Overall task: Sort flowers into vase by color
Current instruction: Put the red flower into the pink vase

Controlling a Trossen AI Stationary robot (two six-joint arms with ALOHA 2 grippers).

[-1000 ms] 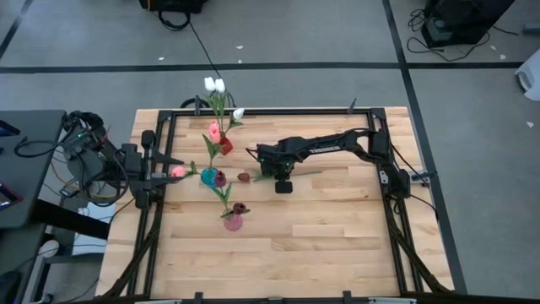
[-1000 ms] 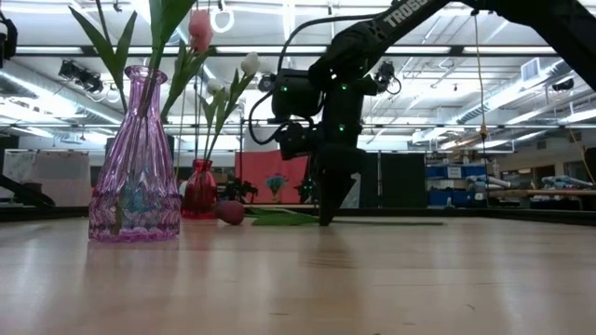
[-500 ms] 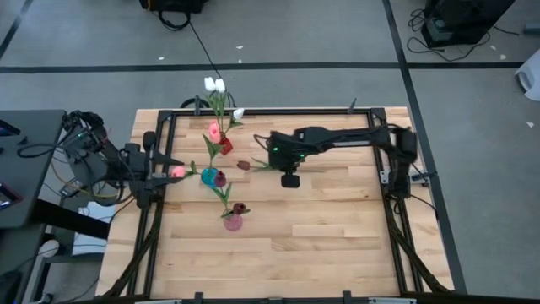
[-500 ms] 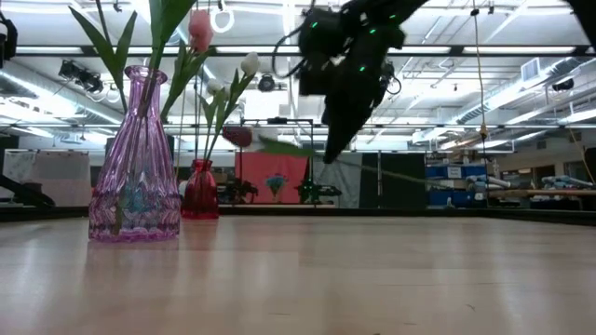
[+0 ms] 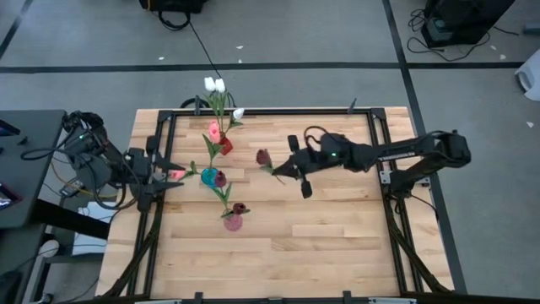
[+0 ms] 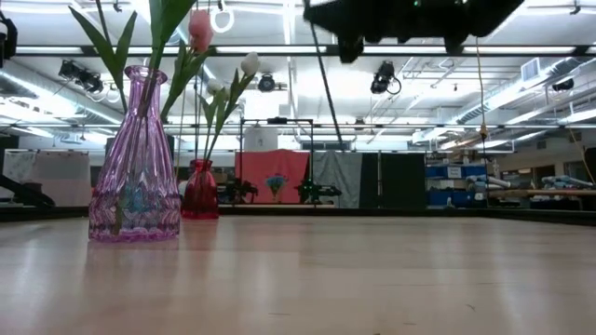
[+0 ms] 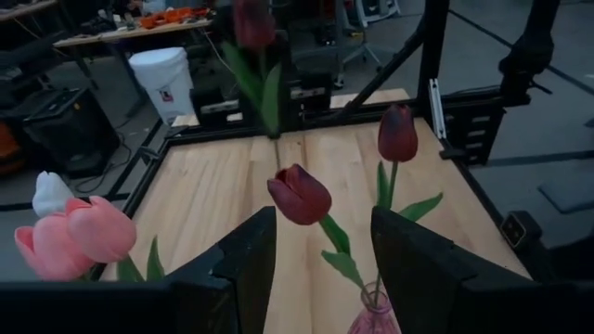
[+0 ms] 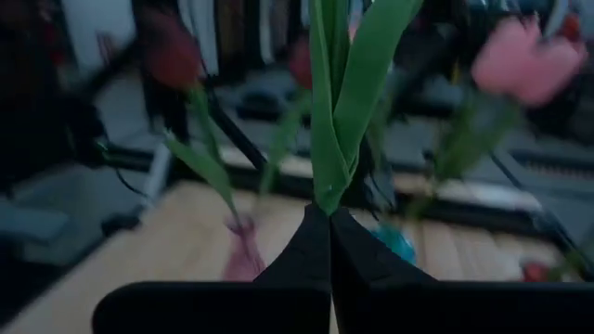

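- Bench (image 5: 321, 236) of pale wood seen from above: the right tool (image 5: 287, 171) carries a dark red artificial tulip (image 5: 262, 156), head just ahead of it, lifted clear, probably so the stem can drop into a vase.
- Low view: a ribbed pink glass vase (image 6: 136, 158) and a small red vase (image 6: 199, 190) stand below the raised arm.
- Left wrist view: the left tool (image 7: 316, 264), at the bench's left edge, is spread and empty.
- Right wrist view: fingers pressed together, pinching green leaves (image 8: 339, 93).
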